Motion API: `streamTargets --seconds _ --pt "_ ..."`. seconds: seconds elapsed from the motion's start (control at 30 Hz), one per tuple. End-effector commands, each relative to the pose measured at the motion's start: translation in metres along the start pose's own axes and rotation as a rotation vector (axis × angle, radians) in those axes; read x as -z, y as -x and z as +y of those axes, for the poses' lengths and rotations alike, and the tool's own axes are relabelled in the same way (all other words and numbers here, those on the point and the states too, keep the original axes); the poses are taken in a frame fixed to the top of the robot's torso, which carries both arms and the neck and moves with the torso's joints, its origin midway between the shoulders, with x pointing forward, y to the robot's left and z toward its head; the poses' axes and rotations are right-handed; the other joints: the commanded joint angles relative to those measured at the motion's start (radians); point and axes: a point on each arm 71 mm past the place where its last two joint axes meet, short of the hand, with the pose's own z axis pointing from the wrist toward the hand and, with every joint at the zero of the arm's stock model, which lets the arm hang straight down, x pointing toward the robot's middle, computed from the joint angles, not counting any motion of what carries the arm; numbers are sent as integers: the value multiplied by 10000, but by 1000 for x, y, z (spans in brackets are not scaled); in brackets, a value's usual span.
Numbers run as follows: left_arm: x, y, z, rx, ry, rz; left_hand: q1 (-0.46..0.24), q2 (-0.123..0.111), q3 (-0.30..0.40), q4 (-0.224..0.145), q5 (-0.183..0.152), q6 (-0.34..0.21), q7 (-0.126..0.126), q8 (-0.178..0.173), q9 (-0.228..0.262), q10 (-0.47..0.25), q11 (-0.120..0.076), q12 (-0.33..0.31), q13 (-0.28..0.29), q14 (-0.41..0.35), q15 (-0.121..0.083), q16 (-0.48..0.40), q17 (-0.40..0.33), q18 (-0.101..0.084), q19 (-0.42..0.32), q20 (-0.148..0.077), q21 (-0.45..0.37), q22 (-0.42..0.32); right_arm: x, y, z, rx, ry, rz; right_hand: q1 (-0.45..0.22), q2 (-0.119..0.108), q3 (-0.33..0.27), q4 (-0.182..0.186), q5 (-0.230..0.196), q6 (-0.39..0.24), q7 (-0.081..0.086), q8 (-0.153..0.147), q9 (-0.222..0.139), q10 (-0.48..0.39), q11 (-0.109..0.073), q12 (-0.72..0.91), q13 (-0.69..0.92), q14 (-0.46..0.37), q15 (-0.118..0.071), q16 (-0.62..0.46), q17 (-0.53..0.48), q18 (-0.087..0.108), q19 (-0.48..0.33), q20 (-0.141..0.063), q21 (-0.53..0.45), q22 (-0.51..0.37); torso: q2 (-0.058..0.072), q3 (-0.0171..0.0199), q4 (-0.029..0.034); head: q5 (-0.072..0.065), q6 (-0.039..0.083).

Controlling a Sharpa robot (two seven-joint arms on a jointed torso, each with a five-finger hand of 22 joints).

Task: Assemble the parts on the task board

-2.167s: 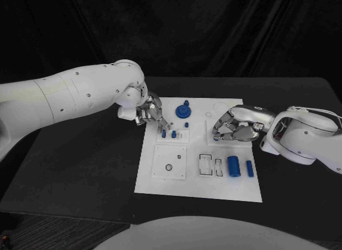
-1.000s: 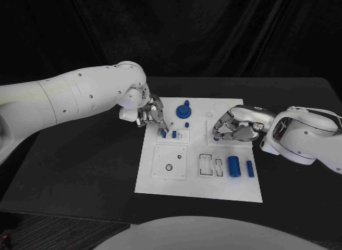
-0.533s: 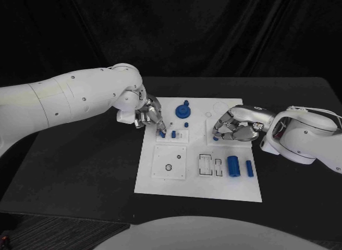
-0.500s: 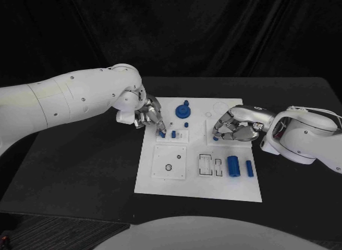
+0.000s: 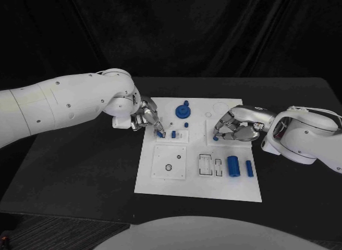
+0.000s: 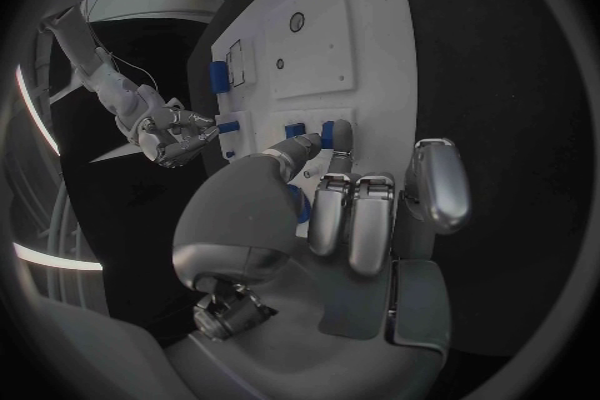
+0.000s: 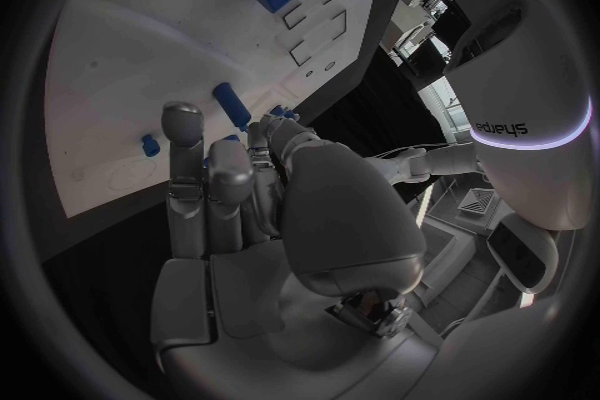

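The white task board (image 5: 216, 186) lies mid-table. Two blue pegs sit side by side in a small holder; my left hand (image 5: 145, 119) reaches in from the board's far left, its thumb and a fingertip right at the left peg (image 5: 162, 134) (image 6: 328, 133). Whether they squeeze it is unclear. The second peg (image 5: 173, 134) stands just to its right. My right hand (image 5: 235, 125) (image 7: 250, 220) hovers over the board's right half with fingers curled in and a blue peg at their tips.
A blue gear (image 5: 184, 110) stands near the board's far edge, with a small blue stud (image 5: 186, 125) in front of it. A thick blue cylinder (image 5: 233, 165) and a thin blue pin (image 5: 250, 168) lie at the near right, beside two rectangular slots (image 5: 211, 164).
My left arm and hand have drifted slightly leftward; the left peg now leans left, and only the right one stays upright in the holder. The right hand has not moved.
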Motion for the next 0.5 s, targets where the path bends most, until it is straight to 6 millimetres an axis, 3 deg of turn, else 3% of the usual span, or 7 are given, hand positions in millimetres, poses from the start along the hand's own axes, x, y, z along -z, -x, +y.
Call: streamTargets --seconds 0.03,0.5 --pt "3 0 -1 517 -178 -760 -91 15 62 4 77 -51 -44 24 34 101 -88 -66 1834 1021 -60 46 2589 -42 -22 -45 -66 1578 1 -1 -2 -20 -255 92 116 -7 65 12 67 -15 47 -8 11 -73 19 -58 -21 -76 -12 -75 -18 182 -86 -5 -85 551 4 3 10 -16 -2" --pt "18 -9 0 708 -755 -2067 -345 58 223 90 65 -191 11 72 180 -62 -43 -200 1694 851 -30 -53 2372 -19 -102 -30 -189 1540 1 -1 -3 -19 -269 89 119 -9 105 -20 95 -81 54 -40 8 -99 14 -81 -50 -101 -11 -116 -59 189 -108 -2 -150 545 14 -4 0 36 -2"
